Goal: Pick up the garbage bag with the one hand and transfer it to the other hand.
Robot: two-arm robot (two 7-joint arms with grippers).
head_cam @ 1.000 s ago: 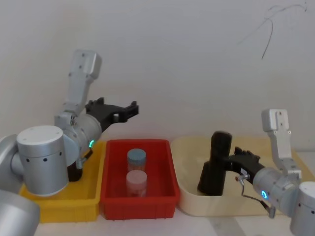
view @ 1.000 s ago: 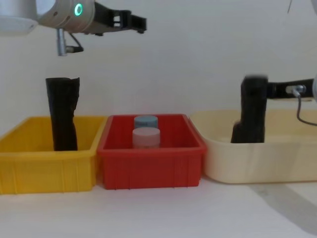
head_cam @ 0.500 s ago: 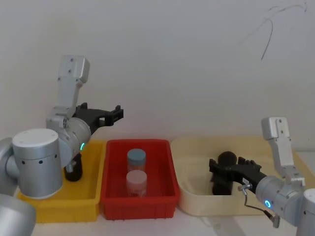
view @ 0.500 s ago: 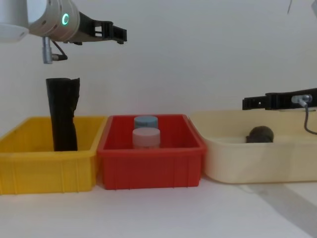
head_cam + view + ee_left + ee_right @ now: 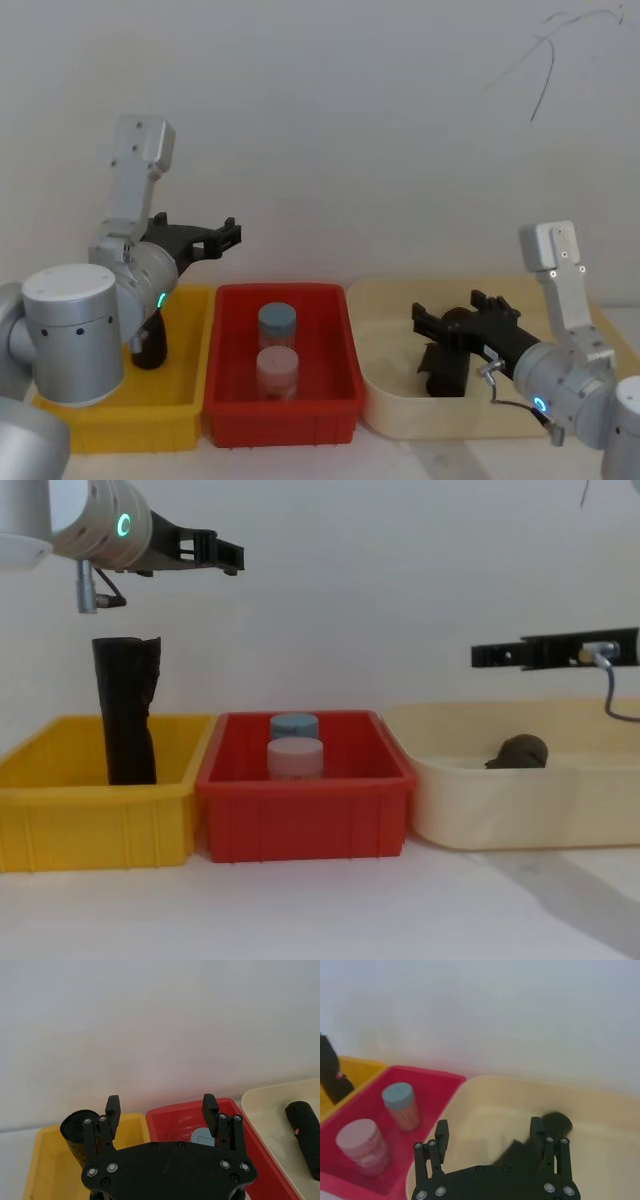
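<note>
The garbage bag (image 5: 521,750), a short black roll, lies on its side on the floor of the cream bin (image 5: 500,805). My right gripper (image 5: 478,656), the one with the blue light, hovers open just above the bag (image 5: 447,375) and touches nothing. In the right wrist view the bag (image 5: 559,1121) lies beyond the spread fingers of that gripper (image 5: 489,1130). My left gripper (image 5: 232,236), with the green light, is open and empty, high over the seam between the yellow and red bins. The bag (image 5: 305,1135) is far from the left gripper (image 5: 161,1106).
A taller black roll (image 5: 128,710) stands upright in the yellow bin (image 5: 90,820) at the left. The red bin (image 5: 300,785) in the middle holds a blue-lidded jar (image 5: 277,322) and a pink-lidded jar (image 5: 278,370). A white wall rises close behind the bins.
One second ago my right gripper held the bag upright in the cream bin. It let go, the bag dropped onto its side, and the gripper rose. My left gripper drew back leftward.
</note>
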